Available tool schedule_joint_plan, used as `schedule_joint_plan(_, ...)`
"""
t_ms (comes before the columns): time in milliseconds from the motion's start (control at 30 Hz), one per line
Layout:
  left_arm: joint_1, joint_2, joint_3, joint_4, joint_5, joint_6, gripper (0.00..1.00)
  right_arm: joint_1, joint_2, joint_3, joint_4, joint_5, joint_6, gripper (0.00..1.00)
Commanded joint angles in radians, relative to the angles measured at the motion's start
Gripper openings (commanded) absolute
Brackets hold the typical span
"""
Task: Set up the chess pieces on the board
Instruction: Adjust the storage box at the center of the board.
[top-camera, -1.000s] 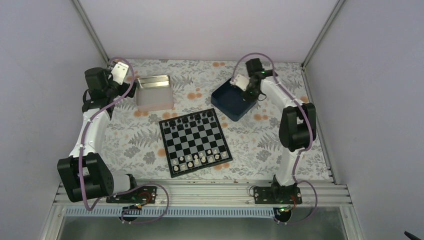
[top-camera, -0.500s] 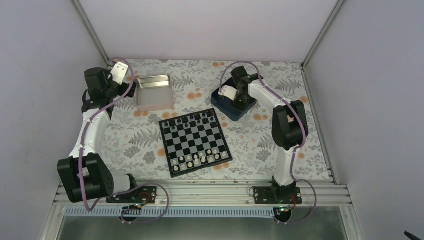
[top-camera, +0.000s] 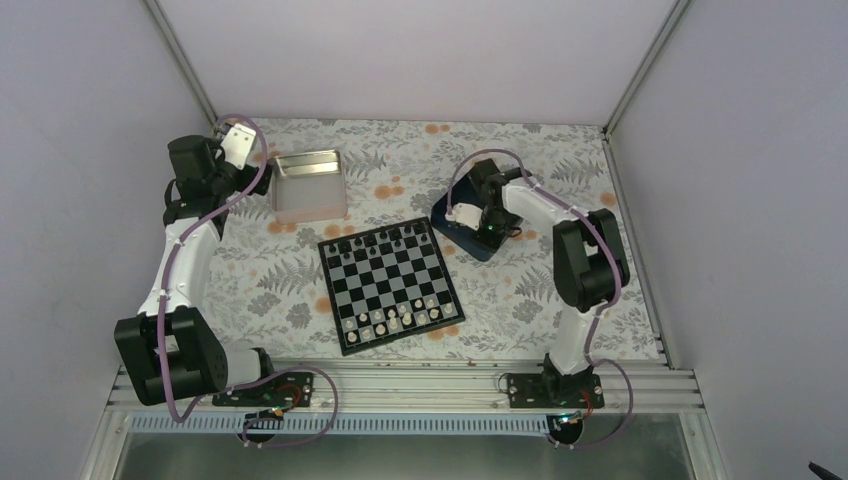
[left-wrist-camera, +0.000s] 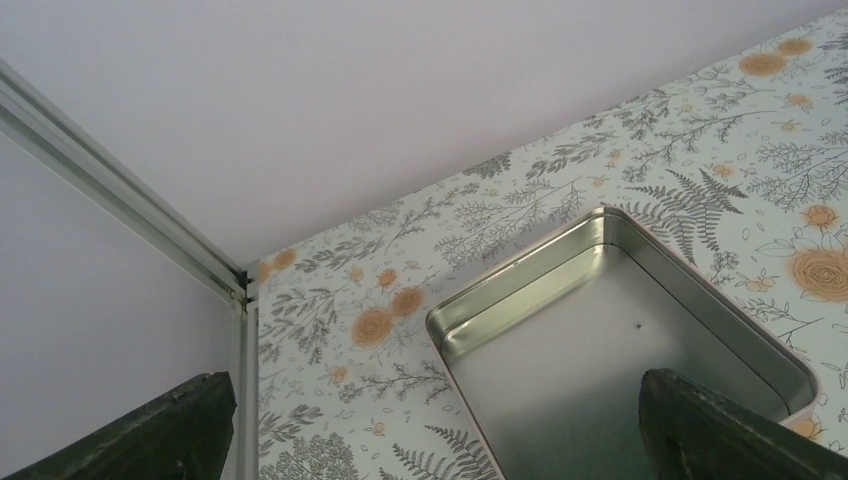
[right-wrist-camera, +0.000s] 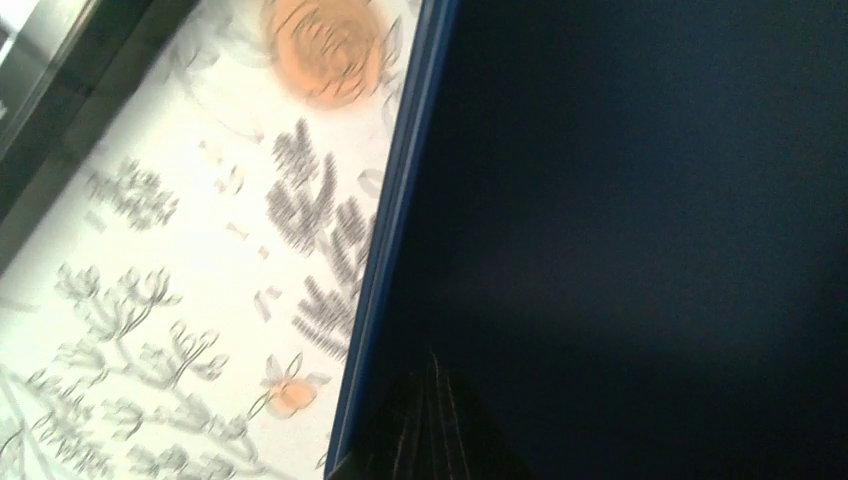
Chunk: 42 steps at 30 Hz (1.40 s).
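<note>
The board (top-camera: 390, 283) lies at the table's middle. Tiny white chess pieces (top-camera: 398, 320) stand along its near rows and black ones (top-camera: 377, 240) along its far rows. My right gripper (top-camera: 487, 226) hangs over the dark blue tray (top-camera: 462, 236), right of the board's far corner. Seen from the right wrist, the right gripper (right-wrist-camera: 435, 390) is shut, tips pressed together inside the tray's dark floor (right-wrist-camera: 650, 200) close to its wall (right-wrist-camera: 395, 220), with no piece showing between them. My left gripper (top-camera: 247, 155) is open, its fingers (left-wrist-camera: 140, 430) wide apart.
A silver tin (top-camera: 309, 185) sits left of the board's far side; in the left wrist view the tin (left-wrist-camera: 620, 340) shows a bare floor. Metal frame posts (top-camera: 185, 60) and white walls close in the flowered tablecloth (top-camera: 270, 270).
The right arm has swung from the tray's far side toward the board and down, its gripper staying shut. The tray seems to sit slightly nearer. The left arm has not moved.
</note>
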Motion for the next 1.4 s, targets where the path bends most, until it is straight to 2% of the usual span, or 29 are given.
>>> schedule_joint_plan(0,0.004,-0.008,0.002,0.015,0.021,-0.009,1.00,-0.004,-0.090,-0.079,-0.056,0.011,0.013,0.05)
schedule_joint_plan(333,0.004,0.011,0.010,0.016,0.032,-0.012,1.00,-0.193,-0.301,-0.249,-0.114,0.103,-0.048,0.05)
schedule_joint_plan(667,0.004,0.003,0.009,0.009,0.034,-0.014,1.00,-0.383,-0.303,-0.299,-0.036,0.210,-0.113,0.04)
schedule_joint_plan(800,0.004,-0.002,0.005,0.009,0.031,-0.012,1.00,-0.449,-0.277,-0.267,-0.010,0.228,-0.135,0.05)
schedule_joint_plan(900,0.004,-0.002,0.004,0.014,0.029,-0.012,1.00,-0.453,-0.272,-0.218,0.006,0.182,-0.145,0.11)
schedule_joint_plan(967,0.004,-0.004,0.004,0.015,0.029,-0.012,1.00,-0.453,-0.258,-0.165,-0.002,0.133,-0.141,0.20)
schedule_joint_plan(1100,0.004,-0.008,0.001,0.016,0.028,-0.011,1.00,-0.450,-0.168,-0.053,-0.028,0.048,-0.126,0.29)
schedule_joint_plan(1367,0.004,-0.010,-0.002,0.021,0.023,-0.010,1.00,-0.440,-0.042,0.034,0.016,-0.021,-0.121,0.33)
